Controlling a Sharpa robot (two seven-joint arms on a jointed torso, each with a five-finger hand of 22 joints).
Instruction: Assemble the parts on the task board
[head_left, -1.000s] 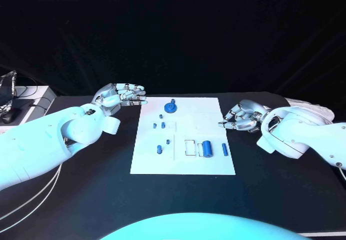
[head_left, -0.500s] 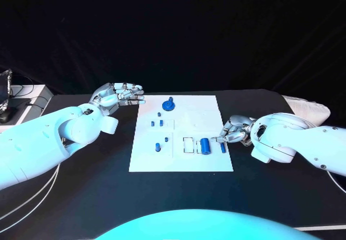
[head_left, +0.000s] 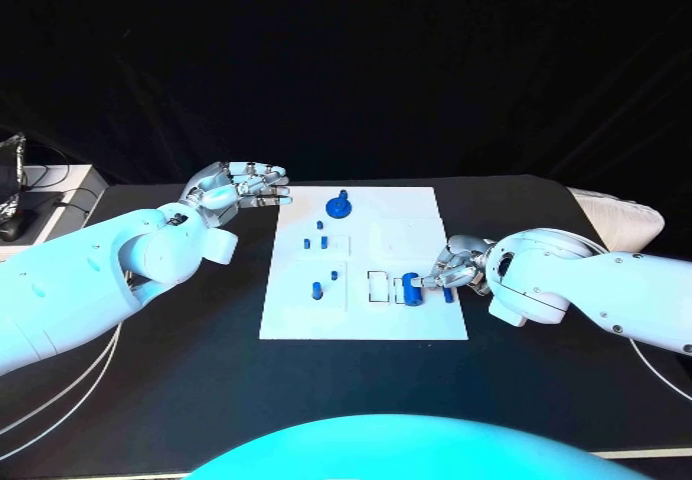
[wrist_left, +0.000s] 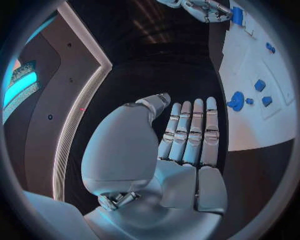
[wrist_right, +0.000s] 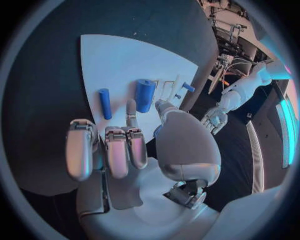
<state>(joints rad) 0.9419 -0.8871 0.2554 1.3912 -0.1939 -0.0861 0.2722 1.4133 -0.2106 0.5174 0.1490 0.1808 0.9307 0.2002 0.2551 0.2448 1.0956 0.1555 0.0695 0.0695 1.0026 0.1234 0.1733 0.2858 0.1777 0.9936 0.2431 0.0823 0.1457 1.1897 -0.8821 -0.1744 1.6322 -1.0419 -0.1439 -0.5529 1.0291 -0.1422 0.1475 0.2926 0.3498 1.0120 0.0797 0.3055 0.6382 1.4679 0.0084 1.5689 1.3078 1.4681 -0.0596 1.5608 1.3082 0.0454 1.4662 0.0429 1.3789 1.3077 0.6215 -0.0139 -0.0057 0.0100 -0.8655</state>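
Blue cylinder (head_left: 413, 289) lies just beside the right hand (head_left: 459, 264), fingers apart, empty

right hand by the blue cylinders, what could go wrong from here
The right hand reaches over the task board's near right corner with fingers spread, holding nothing. The thick blue cylinder and the thin blue rod lie close together, so a finger aimed at one could knock or roll the other. A push might also slide the board on the table. The left hand hovers off the board, too far to steady it.
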